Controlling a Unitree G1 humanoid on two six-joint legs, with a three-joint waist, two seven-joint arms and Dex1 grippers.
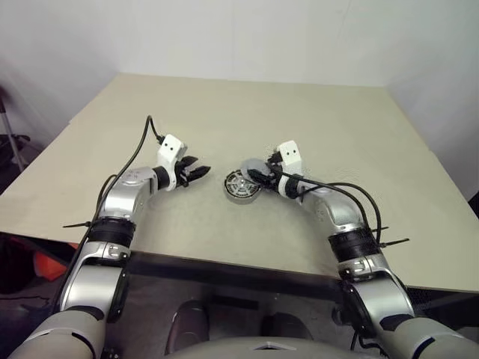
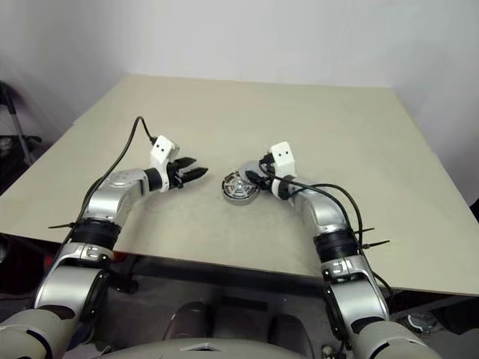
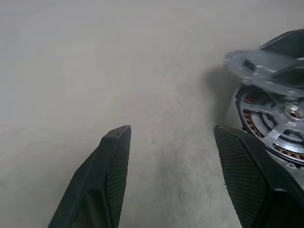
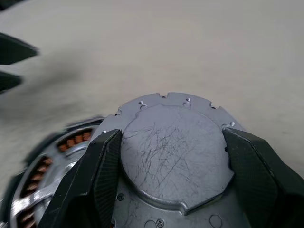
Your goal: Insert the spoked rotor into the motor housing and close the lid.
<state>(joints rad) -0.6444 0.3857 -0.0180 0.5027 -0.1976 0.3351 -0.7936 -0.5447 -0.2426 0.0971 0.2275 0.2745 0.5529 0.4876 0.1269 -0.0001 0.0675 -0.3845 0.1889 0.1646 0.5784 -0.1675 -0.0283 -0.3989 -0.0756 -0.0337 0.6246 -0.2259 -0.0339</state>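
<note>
Right pincer (image 4: 166, 175) clamped on the lid (image 4: 173, 152), held tilted just above the motor housing (image 1: 241, 187), which sits mid-counter (image 1: 224, 112) w/ the spoked rotor (image 3: 280, 128) already seated over the copper windings. Left pincer (image 1: 202, 172) apart, empty, just beside the housing but not touching. Risks: lid goes down skewed, notches miss, it jams or rides on one edge; housing unbraced, so a push prob. slides it. Grip on the rim looks shallow, so lid could slip.

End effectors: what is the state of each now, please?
Left end effector: open, holding nothing.
Right end effector: closed around the lid, above the housing.
</note>
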